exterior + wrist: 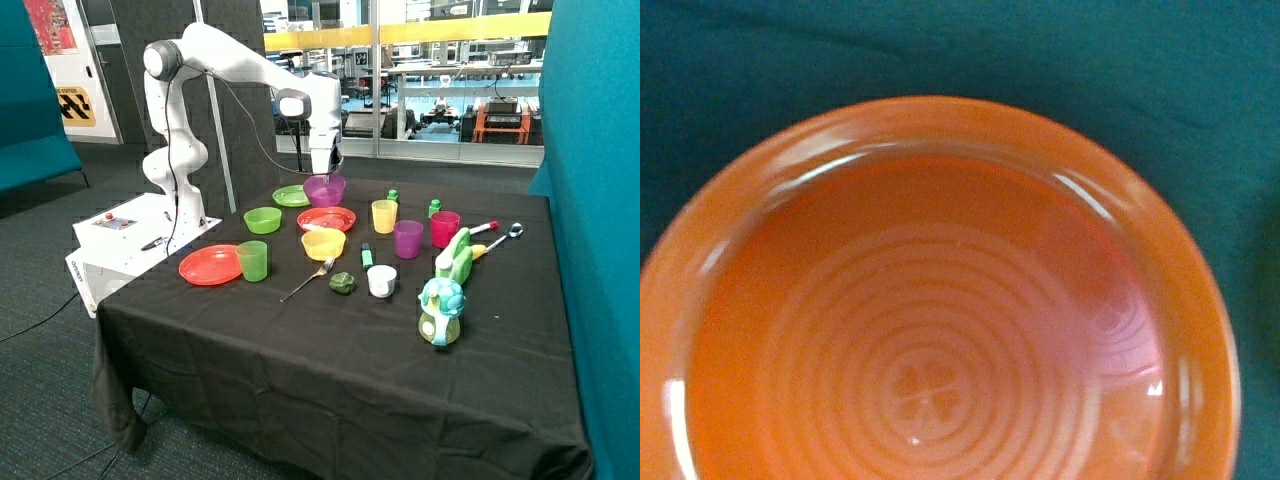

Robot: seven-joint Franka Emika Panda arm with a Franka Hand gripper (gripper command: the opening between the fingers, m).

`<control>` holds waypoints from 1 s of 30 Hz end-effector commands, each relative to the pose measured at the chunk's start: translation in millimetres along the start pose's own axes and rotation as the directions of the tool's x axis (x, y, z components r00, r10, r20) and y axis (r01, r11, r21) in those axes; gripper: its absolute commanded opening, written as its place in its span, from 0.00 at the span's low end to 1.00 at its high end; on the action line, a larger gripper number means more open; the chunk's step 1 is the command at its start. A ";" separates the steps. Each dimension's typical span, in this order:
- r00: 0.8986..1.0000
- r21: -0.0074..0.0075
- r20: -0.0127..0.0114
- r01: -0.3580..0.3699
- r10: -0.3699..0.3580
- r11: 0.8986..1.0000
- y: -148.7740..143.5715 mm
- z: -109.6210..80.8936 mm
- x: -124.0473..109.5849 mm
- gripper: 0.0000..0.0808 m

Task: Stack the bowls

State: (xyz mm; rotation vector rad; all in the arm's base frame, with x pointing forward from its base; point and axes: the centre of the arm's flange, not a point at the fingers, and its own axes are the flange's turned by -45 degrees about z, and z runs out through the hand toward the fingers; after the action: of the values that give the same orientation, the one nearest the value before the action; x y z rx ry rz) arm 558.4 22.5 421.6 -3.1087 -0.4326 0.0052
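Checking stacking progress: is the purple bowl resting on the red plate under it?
Apart. In the outside view the purple bowl hangs at the gripper.

We count three bowls: the purple bowl (324, 189), the light green bowl (262, 219) and the yellow bowl (323, 243). We see three plates: two red (209, 265) (326, 218) and one green (290, 196). Five cups follow: green (253, 261), yellow (384, 216), purple (408, 239), pink (445, 229), white. One fork (308, 279).
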 end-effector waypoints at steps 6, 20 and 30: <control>0.996 -0.003 -0.003 -0.087 0.087 0.996 48.2 26.4 -4.3 0.00; 0.994 -0.003 -0.003 -0.110 0.110 0.994 69.9 40.9 -0.1 0.00; 0.993 -0.003 -0.003 -0.118 0.118 0.993 81.0 56.0 1.6 0.00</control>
State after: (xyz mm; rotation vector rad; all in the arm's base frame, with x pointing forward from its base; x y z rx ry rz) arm 577.6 -45.1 377.2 -3.1346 -0.2625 -0.0001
